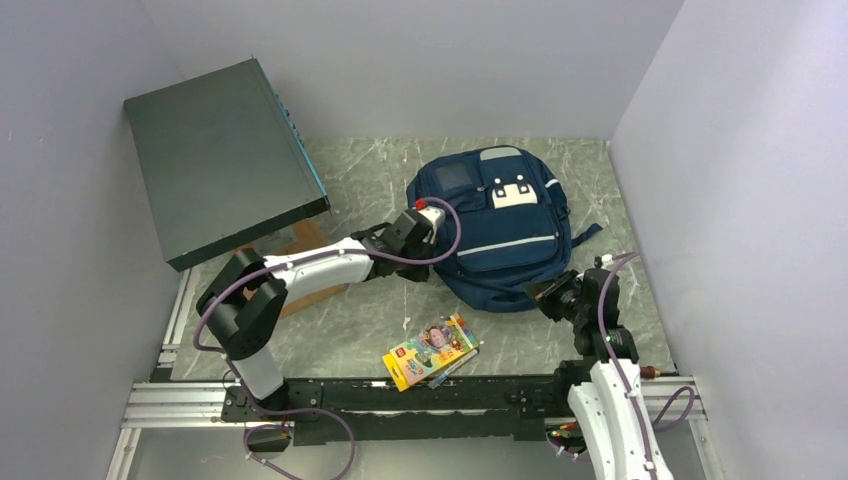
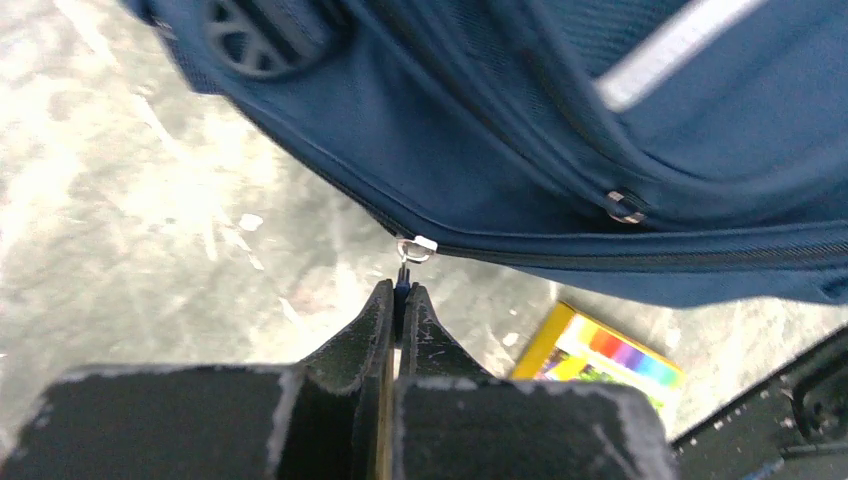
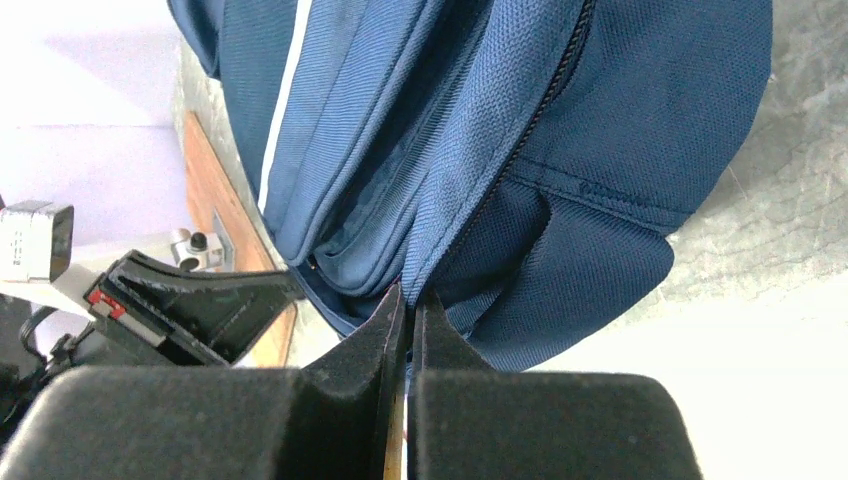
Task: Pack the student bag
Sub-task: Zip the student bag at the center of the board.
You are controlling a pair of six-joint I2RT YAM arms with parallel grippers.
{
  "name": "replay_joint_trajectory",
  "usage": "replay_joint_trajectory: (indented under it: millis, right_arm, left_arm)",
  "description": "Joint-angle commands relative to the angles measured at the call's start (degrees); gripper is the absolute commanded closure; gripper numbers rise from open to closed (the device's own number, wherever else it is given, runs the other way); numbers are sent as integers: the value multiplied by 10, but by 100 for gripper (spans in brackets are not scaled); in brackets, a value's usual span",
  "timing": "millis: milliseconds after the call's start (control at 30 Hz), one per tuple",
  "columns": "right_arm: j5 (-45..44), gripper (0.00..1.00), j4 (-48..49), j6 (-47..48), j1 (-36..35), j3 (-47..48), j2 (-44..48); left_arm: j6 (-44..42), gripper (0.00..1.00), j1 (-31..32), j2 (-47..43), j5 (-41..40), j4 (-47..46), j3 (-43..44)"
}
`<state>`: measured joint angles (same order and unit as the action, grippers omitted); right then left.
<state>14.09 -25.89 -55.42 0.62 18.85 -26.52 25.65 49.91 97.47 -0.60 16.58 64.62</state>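
The navy student bag (image 1: pixel 500 235) lies flat on the marble table, front pocket up. My left gripper (image 1: pixel 428 262) is at its left side, shut on the zipper pull (image 2: pixel 402 276), a dark blue tab hanging from a silver slider (image 2: pixel 416 246) on the closed zip. My right gripper (image 1: pixel 545 293) is at the bag's near right corner, shut on a fold of the bag's fabric (image 3: pixel 425 275) beside a zip seam. A colourful yellow box (image 1: pixel 431 350) lies on the table in front of the bag; it also shows in the left wrist view (image 2: pixel 600 352).
A big dark grey-green flat box (image 1: pixel 220 160) stands tilted at the back left, over a brown cardboard box (image 1: pixel 300 262). Grey walls close in the left, back and right. A black rail (image 1: pixel 420 395) runs along the near edge.
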Motion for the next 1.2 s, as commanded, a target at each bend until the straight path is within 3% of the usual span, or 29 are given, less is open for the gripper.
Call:
replay_joint_trajectory:
  millis: [0, 167, 333, 467, 633, 733, 833, 900, 1033, 1100, 1167]
  right_arm:
    - [69, 100, 34, 48, 72, 39, -25]
    - [133, 100, 31, 74, 144, 59, -43]
    - [225, 100, 44, 28, 166, 43, -30]
    - [220, 100, 19, 6, 168, 51, 8]
    - [216, 100, 0, 37, 169, 81, -13]
    - [211, 100, 5, 70, 169, 95, -19]
    - [269, 100, -1, 109, 169, 109, -51]
    - [295, 100, -10, 137, 167, 113, -57]
    - [315, 100, -19, 186, 162, 101, -41]
    - [328, 100, -3, 185, 157, 72, -32]
    - [333, 100, 16, 167, 144, 41, -26]
  left_arm:
    - [-17, 100, -45, -12, -103, 72, 5]
    - [-8, 100, -73, -1, -130, 99, 37]
    - [-1, 100, -76, 18, -199, 114, 59]
    - [7, 100, -91, 74, -251, 144, 107]
    - [13, 100, -107, 115, -286, 170, 147]
    - [13, 100, -113, 113, -269, 166, 150]
    - [13, 100, -113, 92, -225, 146, 136]
    - [10, 93, -112, 75, -189, 134, 125]
    - [11, 54, -112, 47, -123, 124, 116]
    - [10, 40, -109, 31, -99, 125, 116]
    - [3, 37, -102, 11, -89, 134, 120]
